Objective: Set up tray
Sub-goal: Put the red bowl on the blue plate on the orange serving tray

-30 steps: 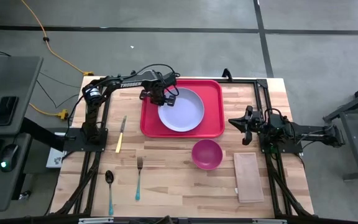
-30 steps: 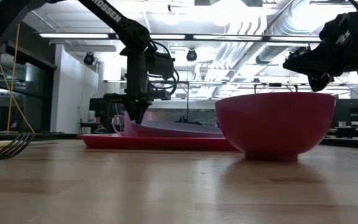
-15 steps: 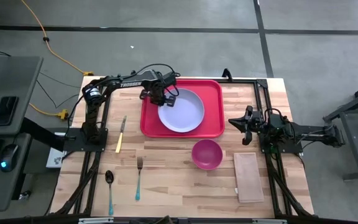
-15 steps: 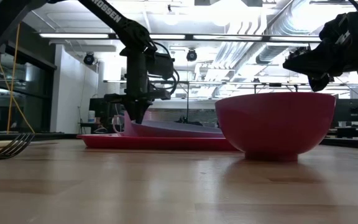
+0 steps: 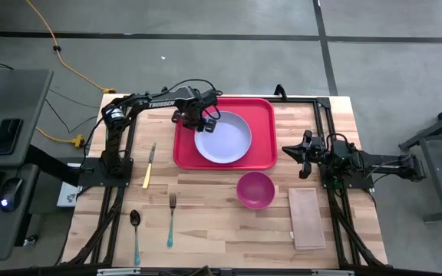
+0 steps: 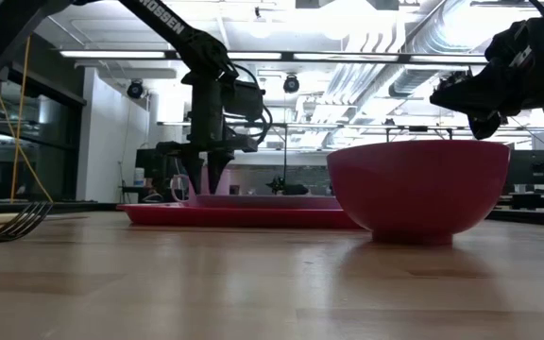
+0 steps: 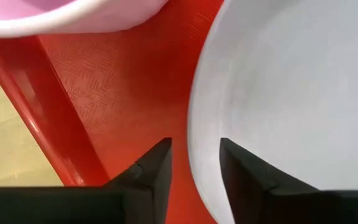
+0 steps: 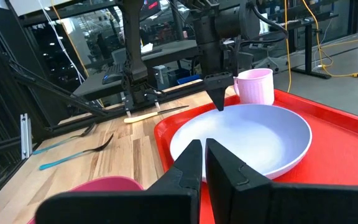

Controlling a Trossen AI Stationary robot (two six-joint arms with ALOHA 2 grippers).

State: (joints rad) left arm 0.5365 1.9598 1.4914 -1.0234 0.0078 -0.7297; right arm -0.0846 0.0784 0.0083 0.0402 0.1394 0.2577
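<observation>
The red tray [image 5: 263, 157] lies at the table's far middle. The lavender plate [image 5: 229, 138] lies flat in it. My left gripper [image 5: 200, 123] stands open over the plate's far left rim [image 7: 197, 124], pointing down. One finger is over the plate and the other over the bare tray floor [image 7: 135, 81]; I see no touch. A pink cup [image 8: 253, 86] stands in the tray just beyond that gripper. My right gripper [image 5: 294, 151] hovers shut at the table's right side, beside the tray and holding nothing.
A magenta bowl [image 5: 255, 189] stands on the table near the tray's front edge, with a tan napkin [image 5: 307, 217] to its right. On the left lie a knife [image 5: 150, 165], a fork [image 5: 171, 218] and a spoon [image 5: 135, 234].
My left gripper has opened and let go of the plate. The plate's left rim, which stood raised and tilted, has dropped, and the plate now lies flat in the tray. The right arm has kept still.
</observation>
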